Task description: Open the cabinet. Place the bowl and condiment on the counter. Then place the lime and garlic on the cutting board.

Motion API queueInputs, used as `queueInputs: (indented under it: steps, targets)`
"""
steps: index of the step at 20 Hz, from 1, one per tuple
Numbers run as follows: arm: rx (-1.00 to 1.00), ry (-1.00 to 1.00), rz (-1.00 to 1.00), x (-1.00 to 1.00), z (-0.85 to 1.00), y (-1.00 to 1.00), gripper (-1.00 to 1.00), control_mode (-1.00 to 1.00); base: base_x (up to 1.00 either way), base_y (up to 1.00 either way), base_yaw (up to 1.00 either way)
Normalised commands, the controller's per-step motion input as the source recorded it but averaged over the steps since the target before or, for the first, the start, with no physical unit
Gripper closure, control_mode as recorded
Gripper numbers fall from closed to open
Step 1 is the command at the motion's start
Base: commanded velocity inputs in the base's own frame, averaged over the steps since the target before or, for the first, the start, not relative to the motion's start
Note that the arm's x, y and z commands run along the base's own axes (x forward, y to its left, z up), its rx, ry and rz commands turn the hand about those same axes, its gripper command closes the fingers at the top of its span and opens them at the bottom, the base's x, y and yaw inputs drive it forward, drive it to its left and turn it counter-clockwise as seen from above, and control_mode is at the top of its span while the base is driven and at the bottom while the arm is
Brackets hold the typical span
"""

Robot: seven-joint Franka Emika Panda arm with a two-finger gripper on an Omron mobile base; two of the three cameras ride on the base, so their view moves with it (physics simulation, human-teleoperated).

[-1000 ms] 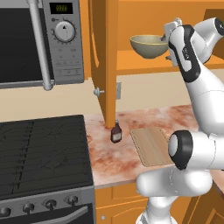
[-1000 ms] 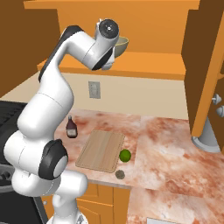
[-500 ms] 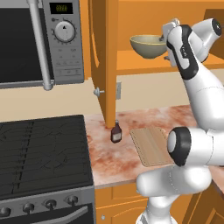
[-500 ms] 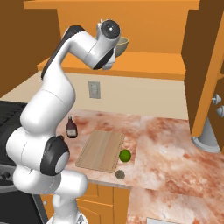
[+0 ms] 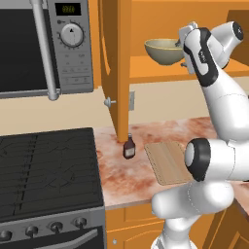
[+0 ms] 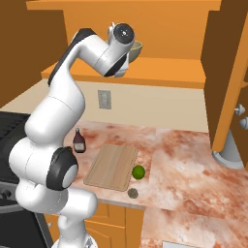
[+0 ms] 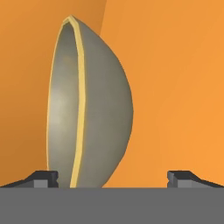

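Cabinet shelf: bowl between claw tips

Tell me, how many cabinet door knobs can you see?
3. One knob sticks out of the open cabinet door beside the microwave; two more sit on the door at the far right. Others may be hidden.
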Motion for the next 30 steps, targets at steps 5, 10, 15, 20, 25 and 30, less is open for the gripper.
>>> queueInputs:
  steps: [5,10,15,20,25,30]
  targets:
    - [0.00,0.00,0.01,0.09,-0.04,0.00,-1.00,-1.00,0.00,0.00,0.00]
    - [0.00,0.00,0.01,0.09,-0.01,0.00,-1.00,-1.00,0.00,0.00,0.00]
    - [0.00,0.00,0.01,0.10,0.00,0.00,-1.00,-1.00,0.00,0.00,0.00]
    - [0.00,0.00,0.01,0.11,0.00,0.00,-1.00,-1.00,0.00,0.00,0.00]
    - [0.00,0.00,0.01,0.12,0.00,0.00,-1.00,-1.00,0.00,0.00,0.00]
    - [0.00,0.00,0.01,0.17,-0.01,0.00,-1.00,-1.00,0.00,0.00,0.00]
